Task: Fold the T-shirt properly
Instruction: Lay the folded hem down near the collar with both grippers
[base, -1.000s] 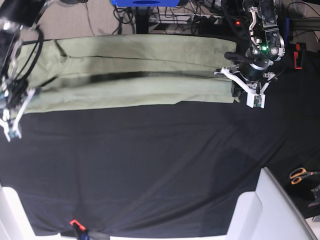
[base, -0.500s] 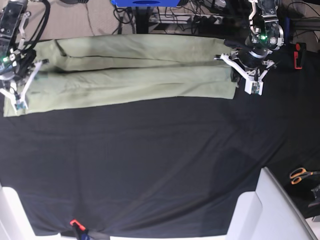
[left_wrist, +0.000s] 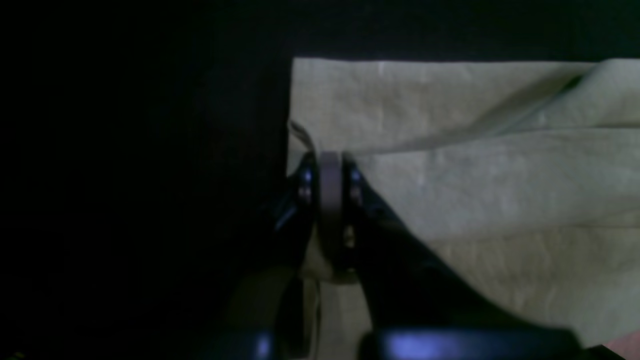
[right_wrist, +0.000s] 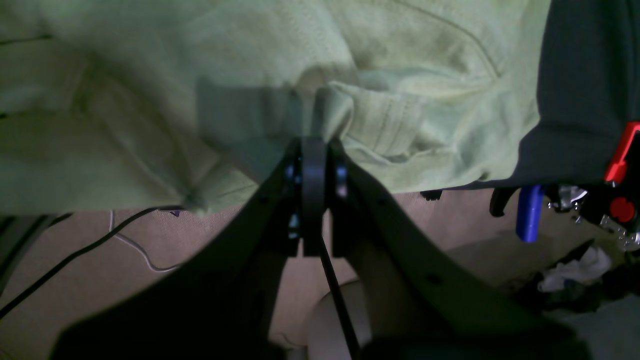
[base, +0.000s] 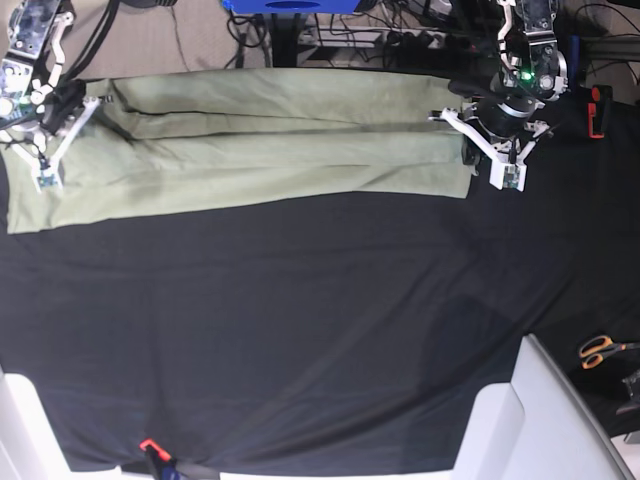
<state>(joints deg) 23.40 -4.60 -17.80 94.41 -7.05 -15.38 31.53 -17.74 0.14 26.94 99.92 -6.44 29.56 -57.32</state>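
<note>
Left end effector (left_wrist: 329, 172): jaws pinched tight on the T-shirt (base: 270, 140) at its edge, over the black-clothed surface (base: 300, 340). Right end effector (right_wrist: 313, 150): jaws likewise clamped on a bunched fold of fabric at the opposite end. T-shirt lies as a long folded band across the far side of the surface, stretched between both end effectors.

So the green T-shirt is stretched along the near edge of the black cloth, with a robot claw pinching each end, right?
Not quite: the T-shirt lies along the far edge of the black cloth, as the base view shows. The left gripper and right gripper do pinch its ends.
</note>
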